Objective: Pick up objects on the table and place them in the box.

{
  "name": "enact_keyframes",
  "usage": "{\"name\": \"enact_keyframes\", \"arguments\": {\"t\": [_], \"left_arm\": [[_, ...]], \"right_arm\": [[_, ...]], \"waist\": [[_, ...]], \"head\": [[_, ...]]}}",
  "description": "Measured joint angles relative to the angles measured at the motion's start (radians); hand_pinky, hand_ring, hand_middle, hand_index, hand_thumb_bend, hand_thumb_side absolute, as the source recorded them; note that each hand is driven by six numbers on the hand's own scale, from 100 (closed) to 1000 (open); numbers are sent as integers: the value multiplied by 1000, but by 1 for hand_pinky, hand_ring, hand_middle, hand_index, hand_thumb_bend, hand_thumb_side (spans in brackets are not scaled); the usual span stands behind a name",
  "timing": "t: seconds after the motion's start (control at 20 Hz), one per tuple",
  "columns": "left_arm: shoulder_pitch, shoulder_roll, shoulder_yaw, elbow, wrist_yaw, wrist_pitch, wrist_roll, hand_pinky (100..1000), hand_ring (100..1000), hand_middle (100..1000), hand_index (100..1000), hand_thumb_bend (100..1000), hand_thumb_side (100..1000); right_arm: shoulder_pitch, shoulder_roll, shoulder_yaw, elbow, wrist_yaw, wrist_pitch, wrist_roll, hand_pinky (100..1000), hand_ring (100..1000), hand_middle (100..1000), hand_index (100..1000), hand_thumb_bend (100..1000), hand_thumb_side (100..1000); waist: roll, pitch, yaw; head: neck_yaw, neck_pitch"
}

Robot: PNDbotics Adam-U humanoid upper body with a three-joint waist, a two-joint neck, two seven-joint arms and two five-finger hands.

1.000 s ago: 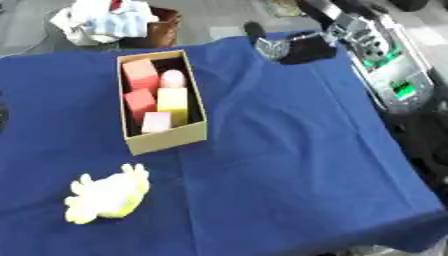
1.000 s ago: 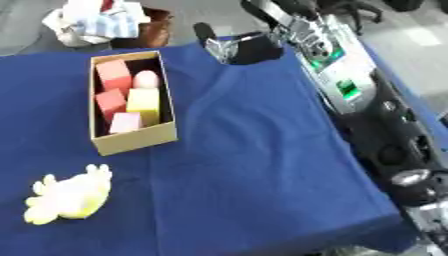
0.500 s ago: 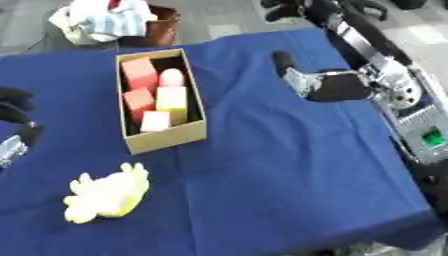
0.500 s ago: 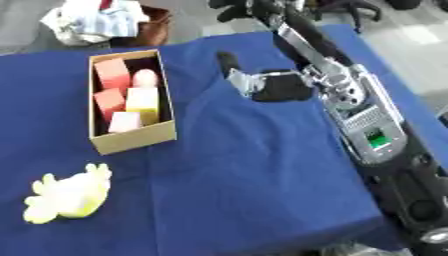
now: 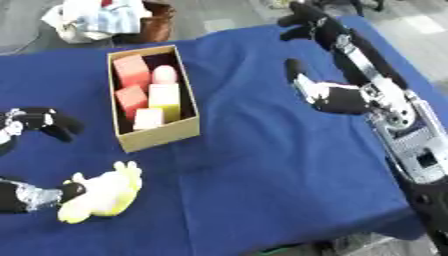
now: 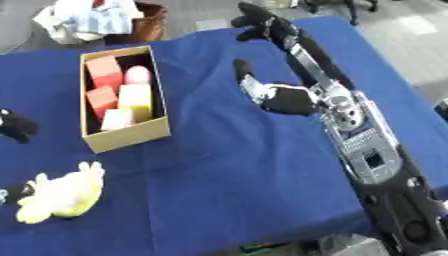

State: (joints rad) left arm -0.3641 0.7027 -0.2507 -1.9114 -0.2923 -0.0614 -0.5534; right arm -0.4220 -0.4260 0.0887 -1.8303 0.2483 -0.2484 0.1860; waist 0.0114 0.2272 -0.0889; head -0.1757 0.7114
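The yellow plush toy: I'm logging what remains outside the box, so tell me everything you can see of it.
The yellow plush toy is soft and pale yellow with lumpy limbs; its exact shape is unclear. It lies flat on the blue tablecloth near the front left, in front of the cardboard box and apart from it. The left hand hovers over its left end with a dark fingertip, not touching it.
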Motion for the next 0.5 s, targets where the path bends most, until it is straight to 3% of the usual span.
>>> {"name": "enact_keyframes", "arguments": {"t": [0.3,0.5], "left_arm": [[-5,45,-61,-6,-66,-39,-123,770,703,719,837,581,371],[-5,56,-77,0,-132,-46,-136,775,710,728,842,562,340]], "right_arm": [[2,0,-2,6,5,-1,-6,887,794,837,1000,100,457],[9,1,-2,9,6,-2,-8,886,793,836,1000,100,459]], "waist": [[8,-5,-6],[10,-5,-6]], "head": [[2,0],[2,0]]}}
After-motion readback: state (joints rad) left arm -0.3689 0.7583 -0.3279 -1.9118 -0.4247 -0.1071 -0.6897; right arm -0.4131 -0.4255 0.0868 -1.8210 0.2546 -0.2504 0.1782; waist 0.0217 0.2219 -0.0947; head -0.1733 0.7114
